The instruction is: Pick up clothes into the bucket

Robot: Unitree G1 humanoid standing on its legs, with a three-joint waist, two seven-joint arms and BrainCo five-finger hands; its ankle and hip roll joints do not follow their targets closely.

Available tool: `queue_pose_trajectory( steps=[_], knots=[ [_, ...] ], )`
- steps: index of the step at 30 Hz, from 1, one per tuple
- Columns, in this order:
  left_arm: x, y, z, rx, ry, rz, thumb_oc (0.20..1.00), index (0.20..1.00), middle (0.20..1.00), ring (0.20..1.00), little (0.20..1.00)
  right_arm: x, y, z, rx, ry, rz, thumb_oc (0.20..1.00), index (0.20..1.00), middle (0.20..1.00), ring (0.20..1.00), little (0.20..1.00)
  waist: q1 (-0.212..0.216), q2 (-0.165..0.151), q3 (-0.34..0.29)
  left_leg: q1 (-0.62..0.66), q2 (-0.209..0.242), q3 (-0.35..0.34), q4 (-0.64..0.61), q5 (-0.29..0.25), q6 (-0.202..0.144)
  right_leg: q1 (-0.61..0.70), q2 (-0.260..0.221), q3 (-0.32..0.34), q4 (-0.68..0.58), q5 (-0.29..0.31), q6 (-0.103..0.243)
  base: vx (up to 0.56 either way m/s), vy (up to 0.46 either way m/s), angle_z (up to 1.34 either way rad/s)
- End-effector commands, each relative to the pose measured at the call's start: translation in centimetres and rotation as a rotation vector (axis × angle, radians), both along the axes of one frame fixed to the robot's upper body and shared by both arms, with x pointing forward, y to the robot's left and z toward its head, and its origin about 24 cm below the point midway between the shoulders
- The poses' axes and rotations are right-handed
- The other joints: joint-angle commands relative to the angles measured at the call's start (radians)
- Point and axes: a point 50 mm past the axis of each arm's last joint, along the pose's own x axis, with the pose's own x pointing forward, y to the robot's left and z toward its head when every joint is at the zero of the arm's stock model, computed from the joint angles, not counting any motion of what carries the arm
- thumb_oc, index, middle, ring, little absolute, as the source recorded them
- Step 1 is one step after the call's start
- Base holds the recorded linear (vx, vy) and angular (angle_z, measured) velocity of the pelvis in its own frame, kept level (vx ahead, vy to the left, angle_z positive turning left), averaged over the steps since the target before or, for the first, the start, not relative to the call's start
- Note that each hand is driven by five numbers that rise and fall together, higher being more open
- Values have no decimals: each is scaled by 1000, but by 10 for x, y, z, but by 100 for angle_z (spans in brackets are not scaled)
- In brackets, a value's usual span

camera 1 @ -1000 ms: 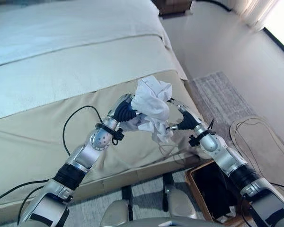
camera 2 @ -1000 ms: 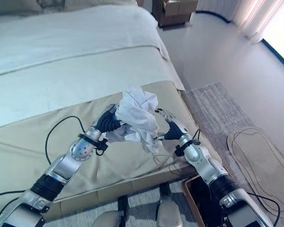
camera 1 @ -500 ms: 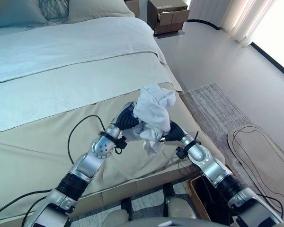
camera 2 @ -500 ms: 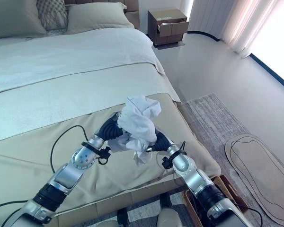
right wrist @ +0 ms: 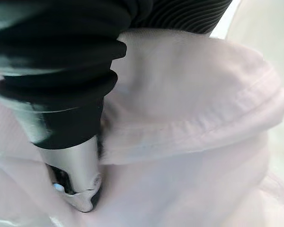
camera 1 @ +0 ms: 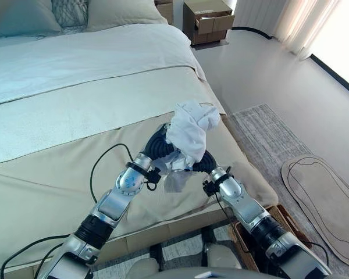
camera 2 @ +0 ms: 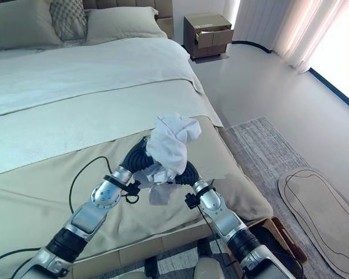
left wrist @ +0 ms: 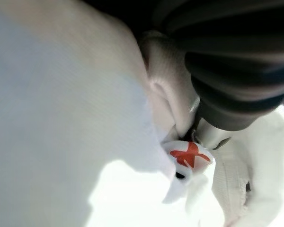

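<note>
Left eye view has the left hand point(camera 1: 160, 145) and right hand point(camera 1: 201, 163) pressed against opposite sides of a bunched white garment point(camera 1: 189, 132), held up above the foot of the bed point(camera 1: 58, 168); whether the fingers curl round the cloth I cannot tell, as it hides them. Down at the lower right, beside the bed on the floor, stands the brown bucket point(camera 1: 284, 216), its inside dark and its contents too hidden to make out.

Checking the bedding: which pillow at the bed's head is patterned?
The middle pillow, with a dark criss-cross pattern; the pillows beside it, left and right, are plain.
</note>
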Motion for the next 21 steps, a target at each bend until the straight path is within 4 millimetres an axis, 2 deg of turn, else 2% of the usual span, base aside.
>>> queue_pose_trajectory(
  steps=[1,2,3,4,5,9,21],
  knots=[
    [-10,-34,26,-191,-49,-188,200,200,200,200,200,0,59,41,212,-105,226,1000,1000,1000,1000,1000,34,-14,-41,-42,-27,-10,81,-69,37,22,-77,-15,91,-71,89,0,0,0],
    [-9,-34,27,-191,-51,-188,200,200,200,200,200,1,60,41,216,-108,228,1000,1000,1000,1000,1000,33,-15,-39,-41,-27,-11,82,-70,37,23,-77,-16,91,-72,89,0,0,0],
    [-8,-30,27,-185,-30,-198,200,200,200,200,200,9,53,16,194,32,146,1000,1000,1000,1000,1000,38,-14,-37,-44,-28,-11,84,-68,33,23,-78,-17,91,-70,89,0,0,0],
    [-9,-23,29,-230,-28,-181,200,200,200,200,200,7,45,25,227,6,149,884,884,884,884,884,37,-17,-37,-43,-26,-9,82,-66,32,22,-77,-16,91,-71,89,-12,3,5],
    [-12,-25,30,-233,-25,-198,200,200,200,200,200,6,41,22,238,30,157,200,200,200,200,200,36,-18,-38,-40,-26,-9,79,-66,33,23,-77,-17,91,-71,90,4,0,10],
    [-10,-33,20,-225,14,-212,200,200,200,200,200,4,41,14,258,59,144,200,200,200,200,200,35,-21,-45,-35,-28,-11,75,-67,34,31,-78,-20,89,-73,90,20,1,11],
    [-9,-12,12,-198,13,-117,200,200,200,200,200,-3,9,-8,267,118,12,200,200,200,200,200,33,-23,-53,-23,-32,-9,72,-70,36,43,-83,-23,87,-72,93,2,2,1]
  ],
)
